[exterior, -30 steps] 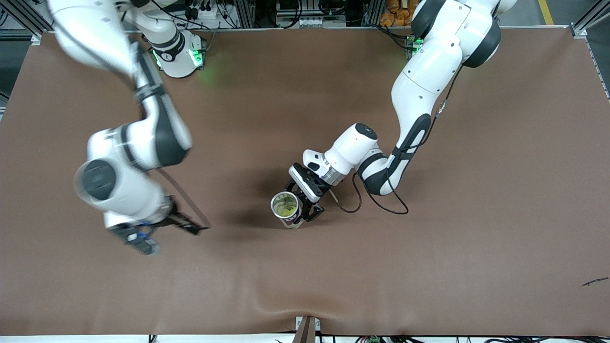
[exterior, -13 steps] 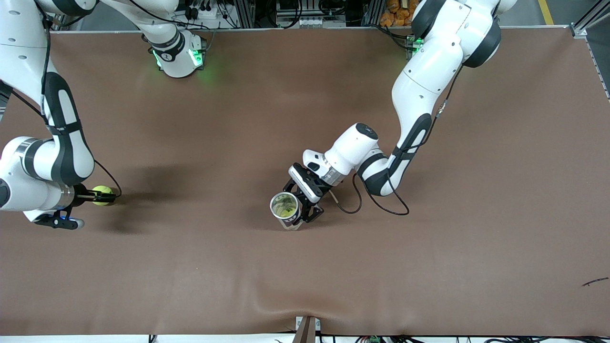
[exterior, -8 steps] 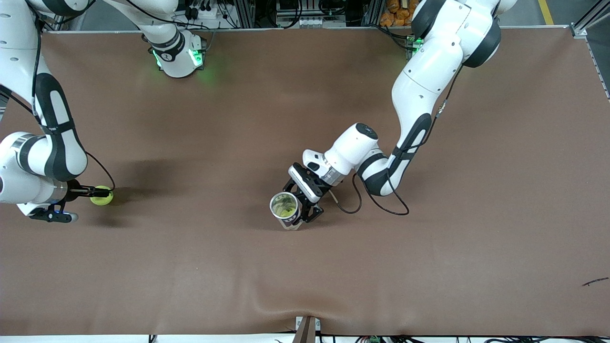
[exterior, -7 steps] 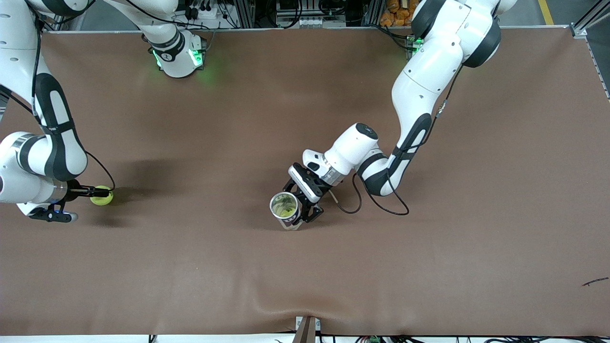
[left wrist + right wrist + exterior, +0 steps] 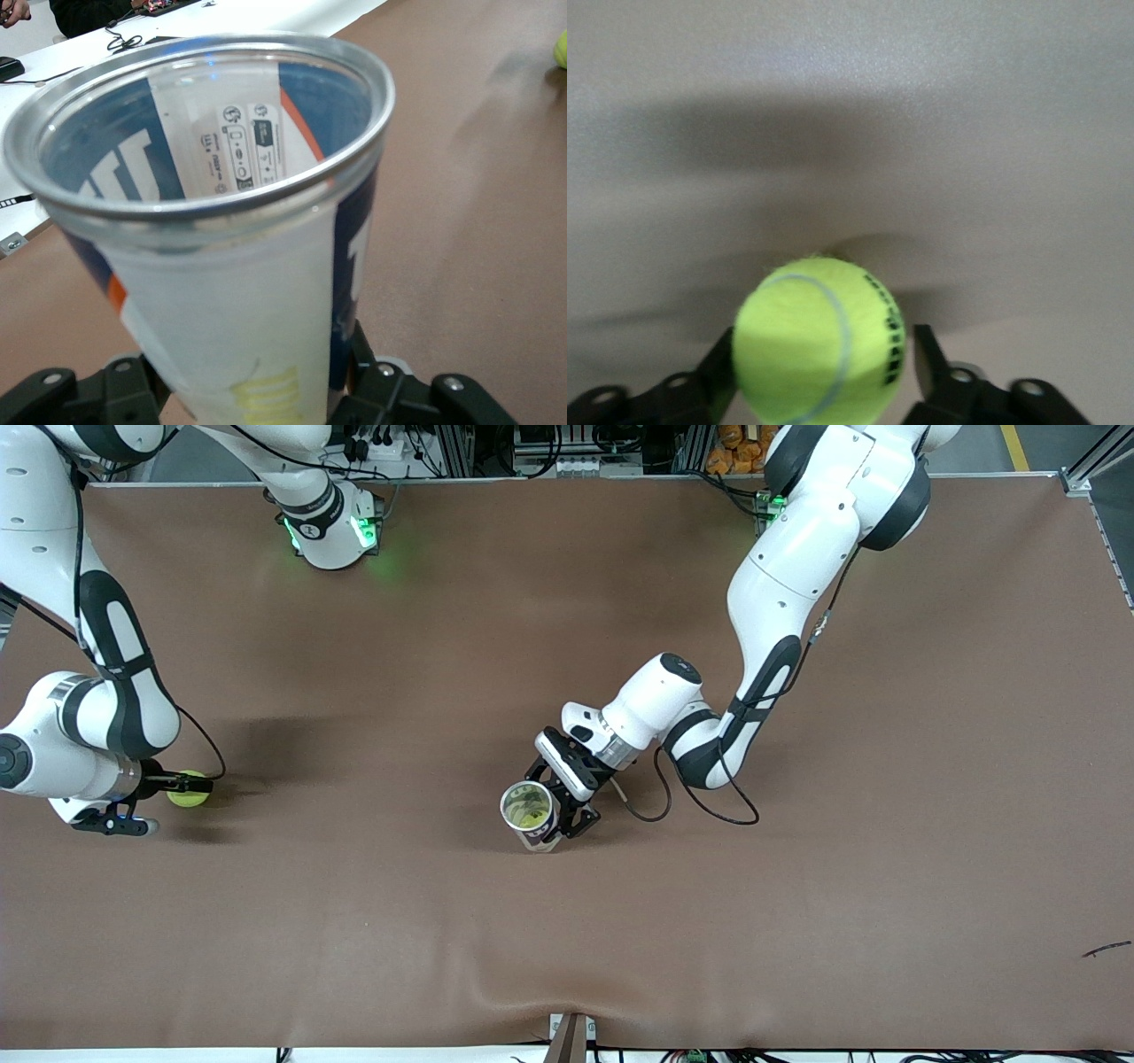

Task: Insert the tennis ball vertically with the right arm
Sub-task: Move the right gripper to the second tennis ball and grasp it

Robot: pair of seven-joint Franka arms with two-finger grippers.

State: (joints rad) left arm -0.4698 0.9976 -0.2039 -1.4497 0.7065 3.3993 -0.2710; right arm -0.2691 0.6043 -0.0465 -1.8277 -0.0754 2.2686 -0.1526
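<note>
The light over my table (image 5: 797, 921) is even and rather bright, and it comes from above. My arms throw soft, dark shadows on the brown cover, one beside my right gripper (image 5: 190, 784) and one around my left gripper (image 5: 551, 815). Green lamps glow at my bases. My right wrist view is pale and blurred; only the tennis ball (image 5: 819, 341) is fairly sharp. In my left wrist view the metal rim of the can (image 5: 204, 190) shines with small glare.
</note>
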